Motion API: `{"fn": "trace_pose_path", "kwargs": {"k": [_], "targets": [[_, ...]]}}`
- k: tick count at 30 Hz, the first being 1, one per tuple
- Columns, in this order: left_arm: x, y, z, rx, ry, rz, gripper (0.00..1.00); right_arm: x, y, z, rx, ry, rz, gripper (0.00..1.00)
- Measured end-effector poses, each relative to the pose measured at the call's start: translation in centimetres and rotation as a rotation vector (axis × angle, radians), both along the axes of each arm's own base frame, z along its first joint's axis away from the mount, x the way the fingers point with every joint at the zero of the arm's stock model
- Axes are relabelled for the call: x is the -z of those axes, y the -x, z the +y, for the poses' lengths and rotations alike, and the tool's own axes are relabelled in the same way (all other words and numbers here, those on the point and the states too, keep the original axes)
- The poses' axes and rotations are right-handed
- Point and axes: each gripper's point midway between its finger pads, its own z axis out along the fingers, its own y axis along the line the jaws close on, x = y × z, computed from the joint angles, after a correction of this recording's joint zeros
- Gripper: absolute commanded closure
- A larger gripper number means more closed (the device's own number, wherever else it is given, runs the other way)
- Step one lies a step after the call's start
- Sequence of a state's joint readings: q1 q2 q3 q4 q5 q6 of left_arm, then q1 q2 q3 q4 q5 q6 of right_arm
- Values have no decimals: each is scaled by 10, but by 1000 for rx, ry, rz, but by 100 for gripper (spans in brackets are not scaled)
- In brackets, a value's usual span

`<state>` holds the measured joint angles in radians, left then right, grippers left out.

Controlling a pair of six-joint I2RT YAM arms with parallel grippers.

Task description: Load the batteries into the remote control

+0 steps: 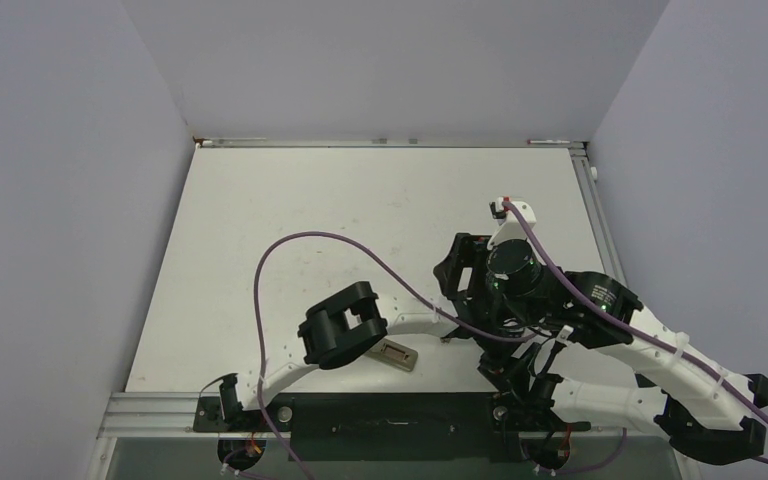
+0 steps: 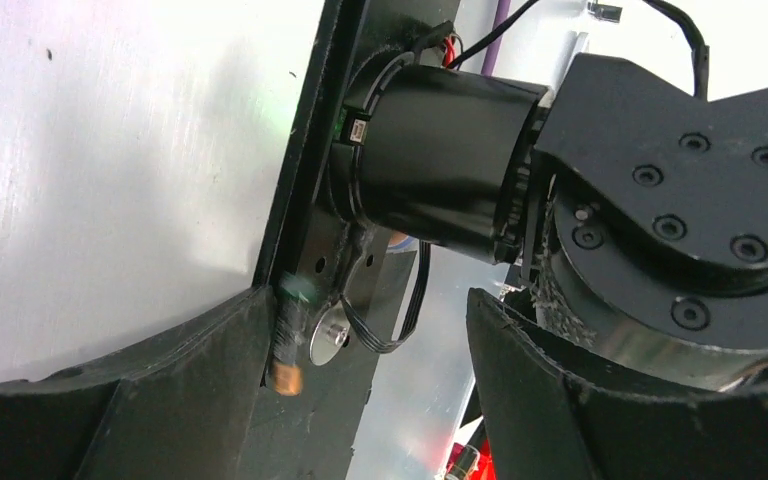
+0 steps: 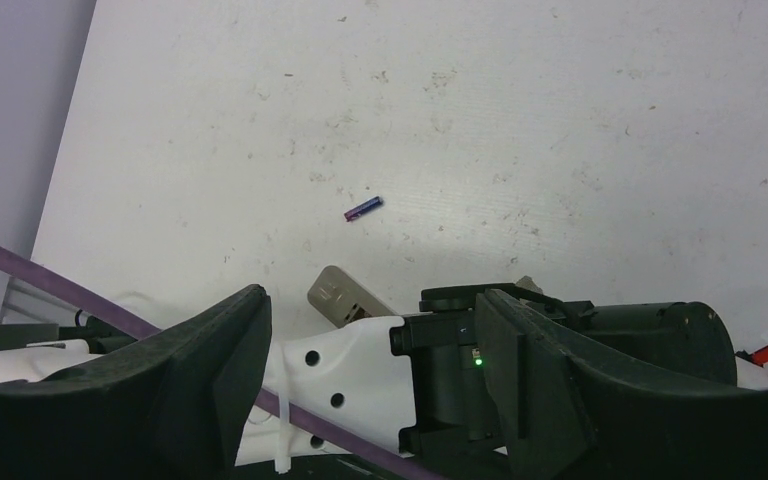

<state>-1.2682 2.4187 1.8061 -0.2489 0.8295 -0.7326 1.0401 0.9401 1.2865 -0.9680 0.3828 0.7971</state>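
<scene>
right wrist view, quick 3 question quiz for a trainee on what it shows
1. True or false: the purple-blue battery lies loose on the table, away from both fingers.
2. Which face of the remote control is up? A) screen and buttons B) plain beige back
3. Fill in: the right gripper is ____, with nothing held.

Key: 1 true; 2 B; 3 open

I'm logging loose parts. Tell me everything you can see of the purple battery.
The purple battery is a tiny thin cylinder, purple-blue, markings too small to read. It lies flat and slanted on the scuffed white table, touching nothing else; the beige remote control sits apart, nearer the camera.
</scene>
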Motion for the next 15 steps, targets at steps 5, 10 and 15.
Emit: {"fn": "trace_pose_path", "kwargs": {"k": [5,10,15], "targets": [[2,-4,8,-20,-4,15,38,3,0,2,-4,3,6,27],[2,-11,13,-45,-24,48,41,4,0,3,-5,3,6,27],[2,-33,24,-101,-35,51,42,5,-1,3,-5,6,8,27]]}}
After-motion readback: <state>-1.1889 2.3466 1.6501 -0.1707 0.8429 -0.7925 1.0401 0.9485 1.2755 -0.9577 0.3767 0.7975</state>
